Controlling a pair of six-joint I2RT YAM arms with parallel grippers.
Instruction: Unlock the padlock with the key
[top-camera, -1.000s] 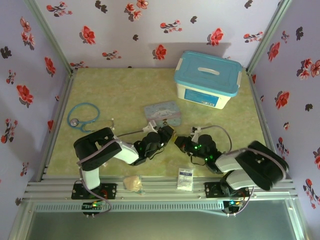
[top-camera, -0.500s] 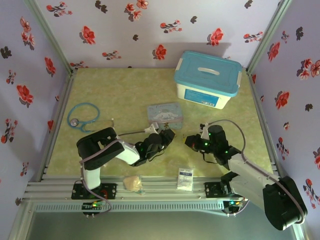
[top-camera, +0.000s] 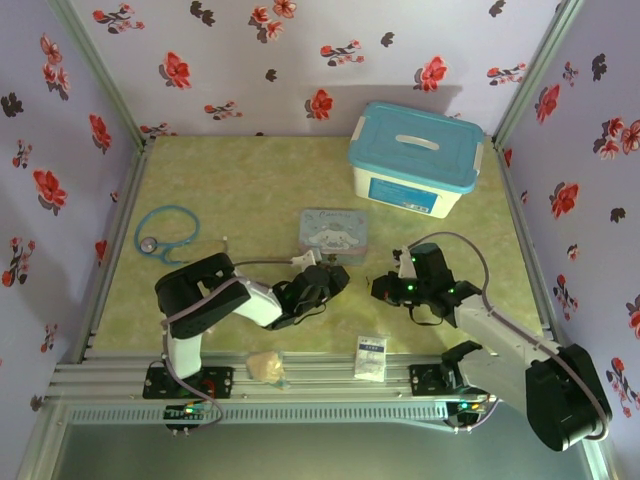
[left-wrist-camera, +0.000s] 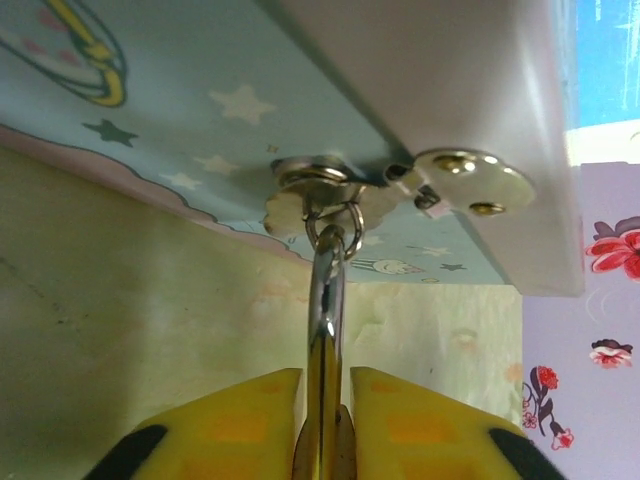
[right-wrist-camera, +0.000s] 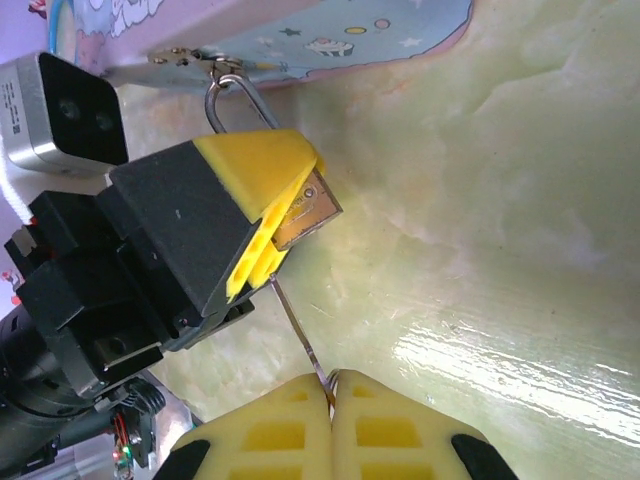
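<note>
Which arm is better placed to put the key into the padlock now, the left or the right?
Right: the right end effector pinches the key, pointing toward the padlock, which the left end effector grips.

Left gripper (left-wrist-camera: 326, 400) and right gripper (right-wrist-camera: 331, 395) face each other low, both pinched closed

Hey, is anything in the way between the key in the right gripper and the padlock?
Nothing loose lies between them. The thin silvery metal key, pinched by the right gripper, points at the small brass padlock, but the yellow pads of the left gripper cover most of its body; the keyhole is hidden.
</note>
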